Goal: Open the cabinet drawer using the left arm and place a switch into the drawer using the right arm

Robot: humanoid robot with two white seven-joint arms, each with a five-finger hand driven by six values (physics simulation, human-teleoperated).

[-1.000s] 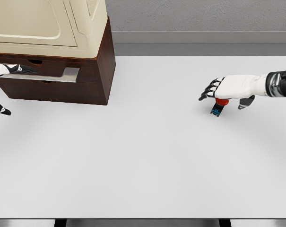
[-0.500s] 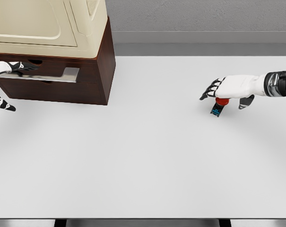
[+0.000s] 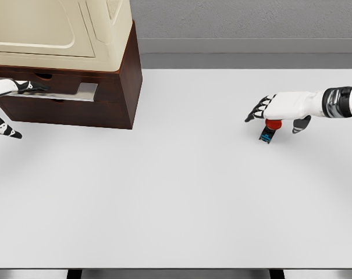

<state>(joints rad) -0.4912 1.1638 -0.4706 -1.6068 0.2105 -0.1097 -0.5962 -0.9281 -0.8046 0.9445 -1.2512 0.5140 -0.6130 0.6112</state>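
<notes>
The switch [image 3: 268, 130] is covered by the spread fingers of the right hand [image 3: 280, 107], seemingly ungripped, and could be knocked away, while the left hand [image 3: 18, 87], fingers unreadable, is seen at the still closed drawer [image 3: 77, 92].

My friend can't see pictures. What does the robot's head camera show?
A white right hand hovers with fingers spread over a small red-topped switch on a white table. At far left, the left hand reaches the closed top drawer of a dark brown wooden cabinet.

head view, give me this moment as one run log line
left hand: at upper drawer, drawer still closed | right hand: over switch, fingers spread, no grasp | switch: on table, not in drawer
</notes>
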